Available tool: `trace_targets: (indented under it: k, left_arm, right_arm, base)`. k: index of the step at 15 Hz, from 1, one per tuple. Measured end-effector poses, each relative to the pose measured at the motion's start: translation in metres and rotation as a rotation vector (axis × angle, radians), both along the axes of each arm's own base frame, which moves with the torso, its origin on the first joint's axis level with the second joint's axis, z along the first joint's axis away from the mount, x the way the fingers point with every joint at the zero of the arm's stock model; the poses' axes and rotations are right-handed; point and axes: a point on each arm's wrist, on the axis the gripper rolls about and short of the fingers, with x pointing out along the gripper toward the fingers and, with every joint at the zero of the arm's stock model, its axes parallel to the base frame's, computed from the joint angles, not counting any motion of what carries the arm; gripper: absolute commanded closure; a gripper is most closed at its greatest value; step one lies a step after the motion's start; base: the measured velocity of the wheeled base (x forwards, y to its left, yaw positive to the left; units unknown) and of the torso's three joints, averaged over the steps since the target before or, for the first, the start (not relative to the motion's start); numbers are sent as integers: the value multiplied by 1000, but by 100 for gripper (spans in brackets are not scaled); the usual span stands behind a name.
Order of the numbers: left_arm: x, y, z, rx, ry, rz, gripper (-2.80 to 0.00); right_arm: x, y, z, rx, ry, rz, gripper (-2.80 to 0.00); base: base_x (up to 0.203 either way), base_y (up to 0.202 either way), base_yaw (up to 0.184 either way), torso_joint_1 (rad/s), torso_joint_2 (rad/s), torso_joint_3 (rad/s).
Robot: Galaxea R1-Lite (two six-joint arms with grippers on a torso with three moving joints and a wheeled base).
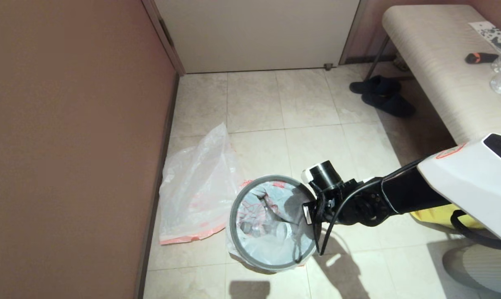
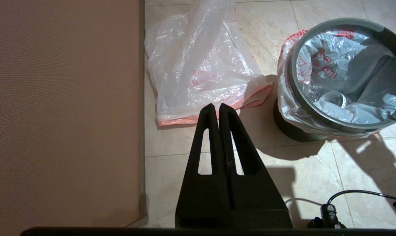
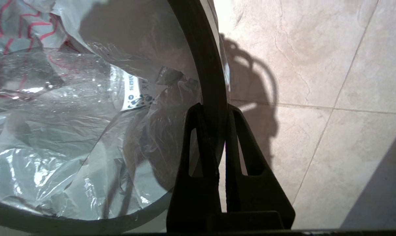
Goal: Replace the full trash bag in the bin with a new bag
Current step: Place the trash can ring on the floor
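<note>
The small black bin (image 2: pixel 293 131) stands on the tile floor with its grey ring rim (image 1: pixel 232 220) on top. The full trash bag (image 1: pixel 267 224) lines it, its pink-red edge folded out under the ring (image 2: pixel 329 123), and a clear bottle (image 3: pixel 86 95) lies inside. My right gripper (image 1: pixel 309 232) reaches down at the bin's right side and is shut on the ring (image 3: pixel 204 59), one finger inside and one outside. The new bag (image 1: pixel 196 195) lies limp on the floor left of the bin, by the wall. My left gripper (image 2: pixel 218 106) hangs shut and empty above the floor, near the new bag's (image 2: pixel 198 65) band edge.
A brown wall (image 1: pixel 67 145) runs along the left and a pale door (image 1: pixel 254 33) closes the far side. A bench (image 1: pixel 437 62) with small items stands at the right, dark shoes (image 1: pixel 383 97) under it. A yellow bag (image 1: pixel 441 214) lies beneath my right arm.
</note>
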Motion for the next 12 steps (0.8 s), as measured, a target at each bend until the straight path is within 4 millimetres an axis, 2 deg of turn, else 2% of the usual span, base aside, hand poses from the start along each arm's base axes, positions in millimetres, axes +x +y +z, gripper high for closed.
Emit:
trace_targets:
  k: [4, 8, 12]
  left_arm:
    - [0, 0, 0, 0, 0, 0, 0]
    - [0, 0, 0, 0, 0, 0, 0]
    - [0, 0, 0, 0, -1, 0, 0]
  right_arm:
    - [-6, -1, 12, 18, -23, 1, 0]
    - [1, -9, 10, 44, -27, -18, 0]
    - [-1, -18, 12, 53, -21, -31, 0]
  base:
    - [0, 0, 0, 0, 0, 0]
    - [0, 0, 0, 0, 0, 0]
    - [0, 0, 0, 0, 0, 0]
